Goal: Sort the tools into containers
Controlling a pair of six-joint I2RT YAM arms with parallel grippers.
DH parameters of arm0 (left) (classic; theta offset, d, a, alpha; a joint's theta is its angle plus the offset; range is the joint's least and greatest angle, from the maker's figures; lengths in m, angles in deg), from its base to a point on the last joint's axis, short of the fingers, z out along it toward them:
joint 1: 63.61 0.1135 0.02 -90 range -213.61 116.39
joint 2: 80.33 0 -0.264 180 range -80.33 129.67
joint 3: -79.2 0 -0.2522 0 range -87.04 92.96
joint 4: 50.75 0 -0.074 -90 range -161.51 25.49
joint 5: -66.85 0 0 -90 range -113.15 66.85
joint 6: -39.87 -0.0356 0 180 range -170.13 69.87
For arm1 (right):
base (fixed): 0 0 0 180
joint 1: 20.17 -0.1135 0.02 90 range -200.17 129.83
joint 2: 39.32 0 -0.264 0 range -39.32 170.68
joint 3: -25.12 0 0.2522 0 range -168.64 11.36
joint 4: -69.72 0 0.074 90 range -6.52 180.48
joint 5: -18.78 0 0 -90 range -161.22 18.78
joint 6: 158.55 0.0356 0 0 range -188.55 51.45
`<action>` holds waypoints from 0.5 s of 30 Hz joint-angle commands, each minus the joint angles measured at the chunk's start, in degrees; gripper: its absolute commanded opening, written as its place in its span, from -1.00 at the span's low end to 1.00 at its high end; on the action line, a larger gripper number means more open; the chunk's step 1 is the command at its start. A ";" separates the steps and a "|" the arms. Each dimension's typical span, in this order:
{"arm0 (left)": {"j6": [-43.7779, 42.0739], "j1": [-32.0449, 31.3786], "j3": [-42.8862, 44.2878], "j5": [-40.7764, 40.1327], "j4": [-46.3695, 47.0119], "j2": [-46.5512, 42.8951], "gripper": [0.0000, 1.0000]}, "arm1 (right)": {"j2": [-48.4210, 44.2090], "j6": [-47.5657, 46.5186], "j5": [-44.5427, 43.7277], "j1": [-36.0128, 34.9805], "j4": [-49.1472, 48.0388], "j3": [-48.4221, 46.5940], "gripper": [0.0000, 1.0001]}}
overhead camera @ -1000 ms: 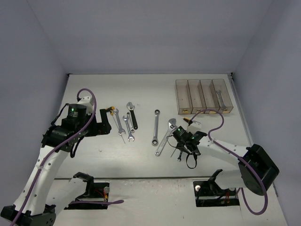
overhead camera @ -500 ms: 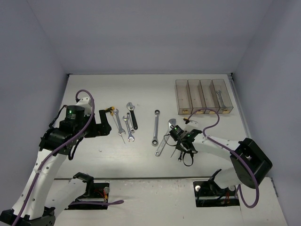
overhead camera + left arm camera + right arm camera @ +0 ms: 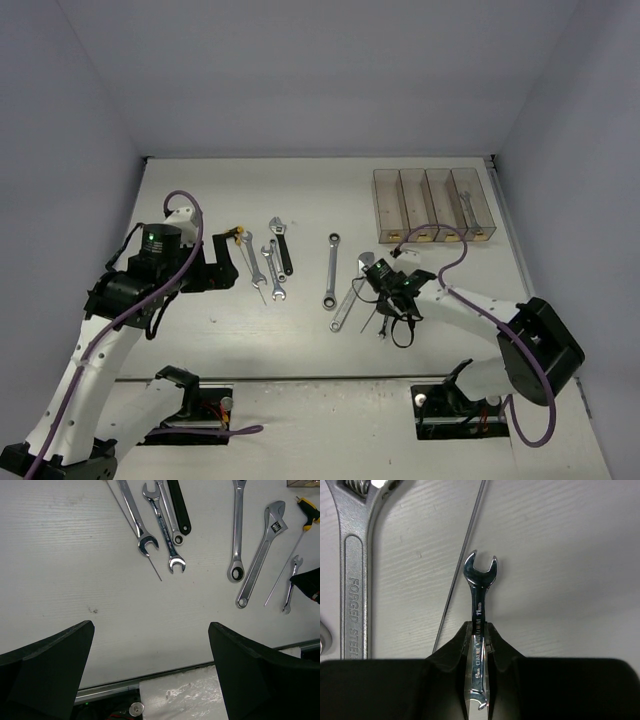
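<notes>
My right gripper [image 3: 478, 630] is shut on the shaft of a small silver open-end wrench [image 3: 479, 587], low over the table; in the top view the gripper [image 3: 387, 290] sits just right of a large adjustable spanner [image 3: 352, 290]. My left gripper [image 3: 150, 630] is wide open and empty above bare table, at the left in the top view [image 3: 215, 272]. Three silver wrenches [image 3: 250, 258], a black-handled spanner [image 3: 283, 248] and a yellow T-handle [image 3: 235, 235] lie by it. A ratchet wrench [image 3: 330, 270] lies mid-table. Four clear brownish bins [image 3: 434, 205] stand at the back right.
A wrench [image 3: 465, 203] lies in the rightmost bin. A thin rod driver [image 3: 462, 565] with a yellow handle [image 3: 400, 254] lies beside the held wrench. The right arm's cable [image 3: 402, 335] loops low near the table's front edge.
My right gripper has shifted a little toward the back of the table. The left arm has barely moved.
</notes>
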 commanded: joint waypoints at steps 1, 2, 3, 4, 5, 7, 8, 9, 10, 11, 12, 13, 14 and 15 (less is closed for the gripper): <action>-1.15 -0.46 2.65 1.33 1.89 1.05 0.95 | -4.21 -12.80 -1.50 6.64 2.78 -11.33 -1.00; -1.36 -0.51 2.92 1.38 1.89 1.14 0.95 | -4.32 -15.80 -1.89 8.37 3.16 -13.28 -1.00; -1.69 -0.58 3.30 1.45 1.89 1.14 0.95 | -4.45 -19.80 -2.60 10.31 3.35 -14.71 -1.00; -1.90 -0.66 3.60 1.53 1.89 1.14 0.95 | -4.35 -22.70 -3.23 11.91 3.66 -16.51 -1.00; -2.27 -0.68 3.86 1.81 1.89 1.20 0.95 | -3.98 -25.58 -3.46 13.47 3.69 -19.99 -1.00; -2.75 -0.88 4.27 2.47 1.83 1.17 0.95 | -2.62 -35.64 -3.36 18.55 3.73 -25.49 -1.00; -3.02 -1.03 4.50 2.88 1.76 1.10 0.95 | -1.65 -39.92 -2.73 22.47 3.69 -28.41 -1.00; -3.25 -1.25 4.63 3.18 1.74 1.00 0.95 | -0.41 -44.39 -1.79 25.47 3.67 -31.62 -1.00; -3.44 -1.56 4.63 3.31 1.80 0.88 0.95 | 1.21 -49.16 -0.43 27.14 3.67 -35.25 -1.00; -3.54 -1.76 4.58 3.06 1.80 1.03 0.95 | 2.77 -53.24 0.88 30.25 3.62 -38.12 -1.00; -3.67 -1.91 4.56 2.86 1.78 1.15 0.95 | 4.55 -56.93 1.96 32.77 3.51 -41.13 -1.00; -3.86 -1.91 4.63 2.79 1.72 1.22 0.95 | 6.95 -59.49 2.38 33.60 3.25 -44.54 -1.00; -4.04 -1.83 4.63 2.70 1.71 1.39 0.95 | 8.59 -66.06 2.73 35.63 2.33 -46.42 -1.00; -4.05 -1.83 4.63 2.70 1.71 1.40 0.95 | 10.44 -66.53 2.76 35.77 2.26 -48.05 -1.00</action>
